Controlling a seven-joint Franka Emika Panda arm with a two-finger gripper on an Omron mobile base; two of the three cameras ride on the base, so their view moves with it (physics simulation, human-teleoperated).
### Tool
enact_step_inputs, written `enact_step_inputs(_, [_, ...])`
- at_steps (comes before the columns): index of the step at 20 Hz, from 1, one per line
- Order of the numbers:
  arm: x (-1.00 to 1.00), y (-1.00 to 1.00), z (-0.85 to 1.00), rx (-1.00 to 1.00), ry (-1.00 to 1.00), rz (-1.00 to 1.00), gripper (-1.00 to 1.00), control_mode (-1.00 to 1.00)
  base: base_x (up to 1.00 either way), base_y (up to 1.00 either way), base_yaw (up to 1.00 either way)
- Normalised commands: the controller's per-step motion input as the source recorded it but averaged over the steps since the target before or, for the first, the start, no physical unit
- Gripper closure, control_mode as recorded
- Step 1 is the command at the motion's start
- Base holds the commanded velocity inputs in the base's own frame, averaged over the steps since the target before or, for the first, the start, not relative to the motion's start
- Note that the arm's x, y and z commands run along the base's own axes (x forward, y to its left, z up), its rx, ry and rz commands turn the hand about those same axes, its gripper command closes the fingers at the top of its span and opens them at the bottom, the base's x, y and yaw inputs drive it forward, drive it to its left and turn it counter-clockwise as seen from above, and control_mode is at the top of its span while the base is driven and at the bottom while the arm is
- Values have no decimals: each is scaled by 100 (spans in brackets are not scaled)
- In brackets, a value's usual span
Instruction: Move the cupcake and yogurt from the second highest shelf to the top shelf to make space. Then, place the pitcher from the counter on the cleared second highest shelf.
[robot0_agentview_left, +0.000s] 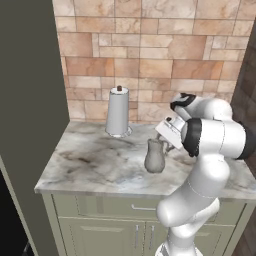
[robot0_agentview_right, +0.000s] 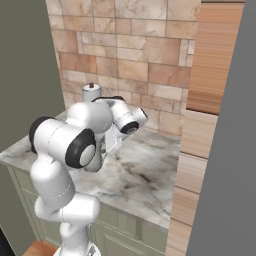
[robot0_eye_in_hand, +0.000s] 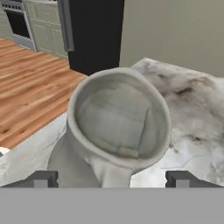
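The pitcher (robot0_agentview_left: 155, 157), a grey-beige jug, stands upright on the marble counter (robot0_agentview_left: 95, 165) near its front edge. My gripper (robot0_agentview_left: 165, 145) is level with the pitcher's rim on its right side. In the hand view the pitcher (robot0_eye_in_hand: 118, 118) is seen from close up into its mouth, with its handle running down between my fingers. My gripper (robot0_eye_in_hand: 111, 179) is open, one fingertip (robot0_eye_in_hand: 43, 178) on each side of the handle and not touching it. In the right base view my arm covers most of the pitcher (robot0_agentview_right: 95, 163). The cupcake, the yogurt and the shelves are out of view.
A tall white cylinder (robot0_agentview_left: 118, 112) with a dark knob stands at the back of the counter against the stone-tile wall. A tall grey-green panel (robot0_agentview_left: 30, 100) borders the counter's left end. Wooden panelling (robot0_agentview_right: 215, 60) rises on the right. Wood floor (robot0_eye_in_hand: 30, 96) lies below the counter edge.
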Motion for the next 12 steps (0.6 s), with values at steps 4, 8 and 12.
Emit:
enact_step_inputs(4, [-44, 39, -38, -4, 0, 0, 100, -100, 0, 0, 0])
enact_step_inputs(8, [-48, 21, -22, -2, 0, 0, 100, -100, 0, 0, 0])
enact_step_inputs(12, [-7, 0, -1, 0, 0, 0, 100, -100, 0, 0, 0])
